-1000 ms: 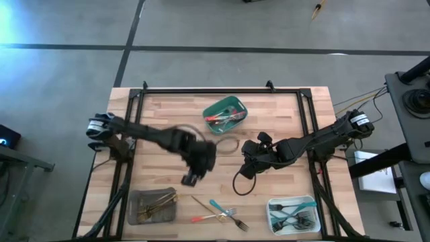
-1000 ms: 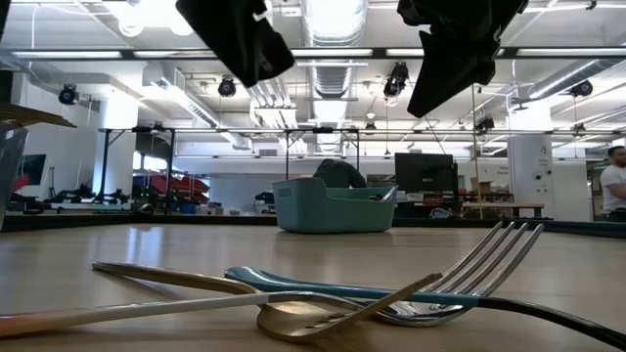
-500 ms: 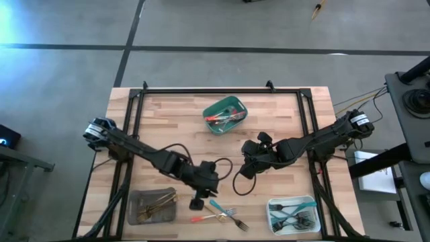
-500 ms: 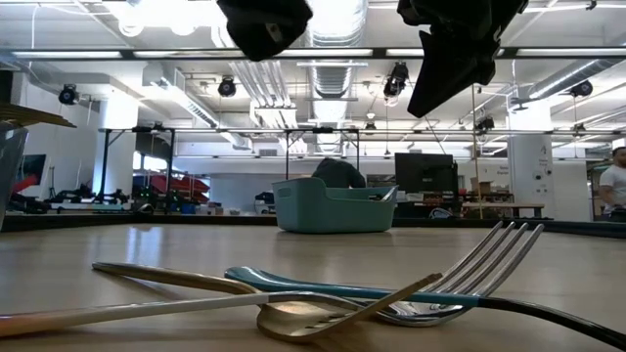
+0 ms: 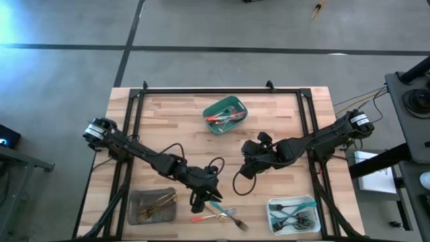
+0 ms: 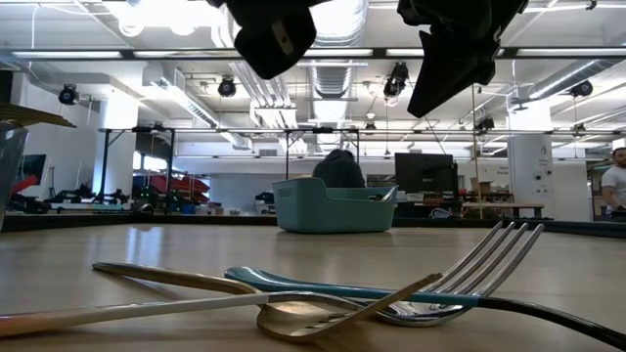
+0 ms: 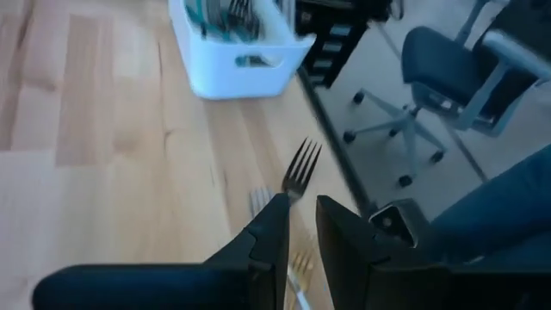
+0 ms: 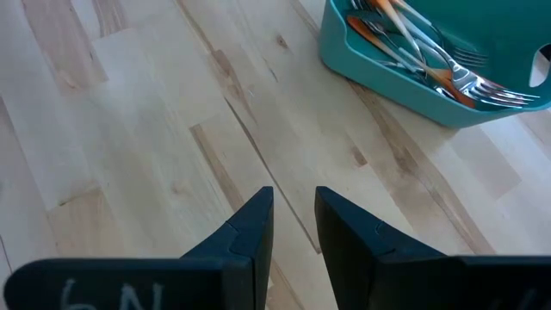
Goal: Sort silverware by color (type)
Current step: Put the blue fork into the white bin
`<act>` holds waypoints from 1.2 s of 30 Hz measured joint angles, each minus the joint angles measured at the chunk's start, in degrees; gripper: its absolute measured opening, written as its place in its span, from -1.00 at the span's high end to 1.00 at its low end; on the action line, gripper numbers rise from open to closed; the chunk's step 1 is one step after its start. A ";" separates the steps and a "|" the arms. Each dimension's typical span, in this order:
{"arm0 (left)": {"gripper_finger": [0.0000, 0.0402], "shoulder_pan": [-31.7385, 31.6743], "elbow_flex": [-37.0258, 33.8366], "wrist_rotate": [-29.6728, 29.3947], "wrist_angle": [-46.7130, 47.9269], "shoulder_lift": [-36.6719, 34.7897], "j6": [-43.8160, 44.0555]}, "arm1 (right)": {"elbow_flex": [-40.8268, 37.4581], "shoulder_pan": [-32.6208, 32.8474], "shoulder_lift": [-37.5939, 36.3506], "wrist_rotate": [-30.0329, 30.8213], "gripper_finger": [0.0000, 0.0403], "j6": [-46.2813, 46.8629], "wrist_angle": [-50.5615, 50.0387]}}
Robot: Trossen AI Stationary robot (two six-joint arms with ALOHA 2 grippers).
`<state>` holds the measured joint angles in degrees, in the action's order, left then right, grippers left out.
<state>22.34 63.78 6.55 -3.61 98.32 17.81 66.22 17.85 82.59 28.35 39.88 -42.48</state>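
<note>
Loose silverware (image 5: 218,212) lies flat on the wood near the table's near edge: a teal-handled piece (image 6: 323,286), a gold fork (image 6: 245,308) and a silver fork (image 7: 300,168), crossing one another. My left gripper (image 5: 200,204) hangs well above this pile, its fingers (image 7: 300,207) a narrow gap apart with nothing between them. My right gripper (image 5: 247,163) waits over the table's middle, open and empty (image 8: 294,202). In the low view both grippers show only at the top edge.
A green tray (image 5: 225,114) with red-handled pieces stands at the far middle. A grey tray (image 5: 151,205) with gold pieces sits at the near left. A white tray (image 5: 292,214) with teal-handled pieces sits at the near right. Bare wood lies between them.
My left gripper has swung from the table's middle toward the near edge and over the loose silverware, tipping up from a steep downward point to a flatter slant. The silverware has not moved.
</note>
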 joint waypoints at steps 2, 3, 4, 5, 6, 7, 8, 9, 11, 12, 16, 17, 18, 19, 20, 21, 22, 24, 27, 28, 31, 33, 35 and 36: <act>0.76 0.11 -1.43 0.01 -2.20 -0.09 0.79 | -0.01 0.00 0.00 -0.01 0.59 0.00 0.00; 0.75 0.13 -1.90 0.00 -2.60 -0.03 1.28 | -0.01 0.00 0.00 0.01 0.59 0.00 0.00; 0.73 0.15 -2.17 0.01 -2.56 0.02 1.84 | -0.01 0.00 0.00 0.01 0.59 0.00 0.00; 0.70 0.16 -2.33 0.02 -2.46 0.02 2.53 | -0.01 0.00 0.00 0.01 0.59 0.00 0.00; 0.68 0.14 -2.42 0.02 -2.62 0.01 3.09 | -0.01 0.00 0.00 0.01 0.59 0.00 0.01; 0.65 0.14 -2.44 0.00 -2.56 0.00 3.47 | -0.01 0.00 0.00 0.01 0.59 0.00 0.00; 0.61 0.19 -2.47 0.02 -2.17 -0.02 3.68 | -0.01 0.00 0.00 0.01 0.59 0.00 0.00; 0.58 0.28 -2.53 0.02 -1.69 0.00 3.76 | -0.01 0.00 0.00 0.01 0.59 0.00 0.00; 0.50 0.52 -2.57 0.02 -0.82 0.00 3.93 | -0.01 0.00 0.00 0.01 0.59 0.00 0.00; 0.46 0.63 -2.56 0.02 -0.43 0.00 3.92 | -0.01 0.00 0.00 0.01 0.59 0.00 0.00; 0.38 1.05 -2.57 0.46 1.74 -0.07 3.13 | -0.01 0.00 0.00 0.01 0.59 0.00 0.01; 0.38 1.12 -2.57 0.49 1.74 -0.25 3.14 | -0.01 0.00 0.00 0.01 0.59 0.00 0.00; 0.38 1.14 -2.57 0.72 1.60 -0.38 3.12 | 0.00 0.00 0.00 0.01 0.59 0.00 0.00; 0.39 1.12 -2.57 1.36 1.58 -0.61 3.12 | -0.01 0.00 0.00 0.01 0.59 0.00 0.00; 0.40 1.12 -2.57 2.25 1.59 -0.66 3.12 | -0.01 0.00 0.00 0.01 0.59 0.00 0.01; 0.41 1.15 -2.57 3.18 1.62 -0.67 3.02 | -0.01 0.00 0.00 0.01 0.59 0.00 0.00; 0.42 1.27 -2.57 3.85 1.77 -0.63 2.58 | -0.01 0.00 0.00 0.01 0.59 0.00 0.00; 0.44 1.62 -2.57 4.40 1.80 -0.22 1.23 | 0.01 0.00 0.00 0.01 0.59 0.00 0.02; 0.47 1.82 -2.55 4.85 1.06 1.82 -1.19 | -0.01 0.00 0.00 0.01 0.59 0.00 0.02; 0.48 1.76 -2.57 4.92 0.82 2.69 -2.05 | -0.01 0.00 0.00 0.01 0.59 0.00 0.00; 0.48 1.10 -2.50 5.84 -2.41 5.23 -4.38 | -0.01 0.00 0.00 0.00 0.59 0.00 0.00; 0.48 0.65 -1.82 8.05 -1.88 7.07 -5.10 | 0.00 0.00 0.00 0.01 0.59 0.00 0.07; 0.48 0.50 -1.77 9.05 -0.07 8.47 -5.16 | -0.01 0.00 0.00 0.01 0.59 0.00 0.05; 0.48 0.42 -1.78 9.05 0.23 9.08 -5.48 | -0.01 0.00 0.00 0.01 0.59 0.00 0.09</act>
<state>22.76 62.00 15.60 -3.38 107.40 12.32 66.22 17.85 82.59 28.36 39.88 -42.39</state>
